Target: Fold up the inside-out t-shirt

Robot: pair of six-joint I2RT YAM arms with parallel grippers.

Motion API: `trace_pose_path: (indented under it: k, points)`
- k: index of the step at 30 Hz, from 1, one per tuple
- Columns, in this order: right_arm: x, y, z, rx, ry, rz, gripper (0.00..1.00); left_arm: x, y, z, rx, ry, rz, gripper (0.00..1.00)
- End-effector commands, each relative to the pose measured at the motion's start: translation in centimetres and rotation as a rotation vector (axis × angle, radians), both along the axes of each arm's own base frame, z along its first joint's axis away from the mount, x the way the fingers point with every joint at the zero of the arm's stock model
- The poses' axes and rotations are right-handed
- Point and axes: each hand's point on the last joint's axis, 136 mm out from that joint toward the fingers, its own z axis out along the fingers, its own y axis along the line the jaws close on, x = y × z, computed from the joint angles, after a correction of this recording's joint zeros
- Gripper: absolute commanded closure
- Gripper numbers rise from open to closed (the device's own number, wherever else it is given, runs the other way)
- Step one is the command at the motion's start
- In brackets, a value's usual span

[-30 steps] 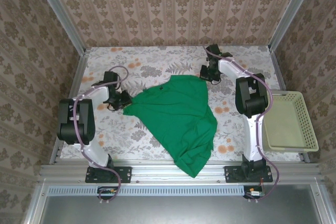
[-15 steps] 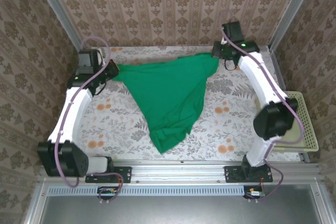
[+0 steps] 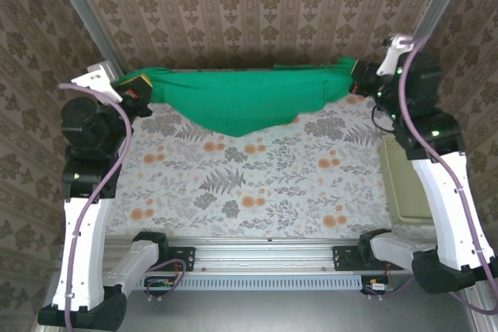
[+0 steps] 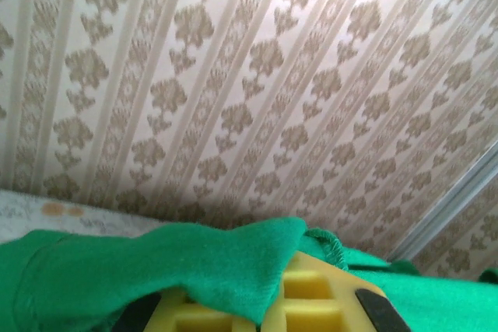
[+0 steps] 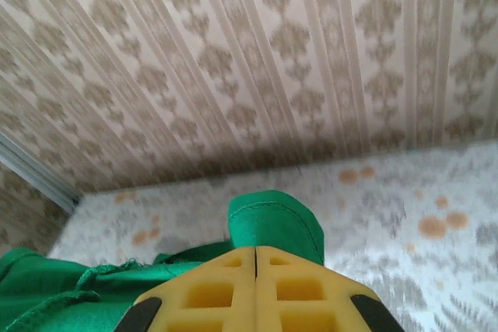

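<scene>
1. The left fingers (image 3: 138, 85) are raised high above the worktop (image 3: 257, 184), close to the patterned back wall (image 3: 257, 13).
2. They appear to be clamped on one end of the t-shirt (image 3: 241, 100). In the left wrist view, though, green cloth drapes over the yellow pads (image 4: 311, 289) and hides the gap between them.
3. The right fingers (image 3: 359, 79) are at about the same height on the opposite side. In the right wrist view their pads are pressed flat together with no gap, and a green fold of the shirt is pinched there, standing up just beyond the tips.
4. The t-shirt hangs stretched between the two sets of fingers as a wide band. Its upper edge runs nearly straight from one to the other, and its lower edge sags to a blunt point roughly midway between them.
5. A pale plastic basket (image 3: 405, 184) sits on the worktop below the right fingers, toward the arm bases, partly behind the right arm.
</scene>
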Motion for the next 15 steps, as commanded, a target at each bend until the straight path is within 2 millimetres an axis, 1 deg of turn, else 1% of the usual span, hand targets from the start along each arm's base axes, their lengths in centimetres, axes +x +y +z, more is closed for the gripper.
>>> trace_pose_path:
  k: [1, 3, 5, 6, 9, 12, 15]
  points:
    - [2.0, 1.6, -12.4, 0.013, 0.302, 0.003, 1.00, 4.1, -1.1, -11.9, 0.049, 0.369, -0.022, 1.00]
    - [1.7, 1.9, -18.4, 0.017, 0.451, -0.017, 1.00, 4.5, -1.2, -18.3, 0.068, 0.573, -0.021, 1.00]
    - [0.7, 2.0, -23.3, 0.007, 0.570, -0.036, 1.00, 4.0, -2.1, -23.1, 0.064, 0.701, -0.062, 1.00]
    - [-0.1, 1.9, -25.5, 0.002, 0.626, -0.054, 1.00, 3.4, -2.4, -25.4, 0.054, 0.762, -0.068, 1.00]
    - [-2.8, 1.8, -31.1, 0.022, 0.768, -0.087, 1.00, 1.0, -2.4, -31.2, 0.047, 0.889, -0.056, 1.00]
    - [-5.6, 1.8, -35.2, 0.055, 0.873, -0.120, 1.00, -1.6, -1.7, -35.6, 0.044, 0.983, -0.020, 1.00]
    - [-7.5, 1.6, -37.6, 0.089, 0.939, -0.155, 1.00, -3.4, -1.5, -37.8, 0.029, 1.021, -0.015, 1.00]
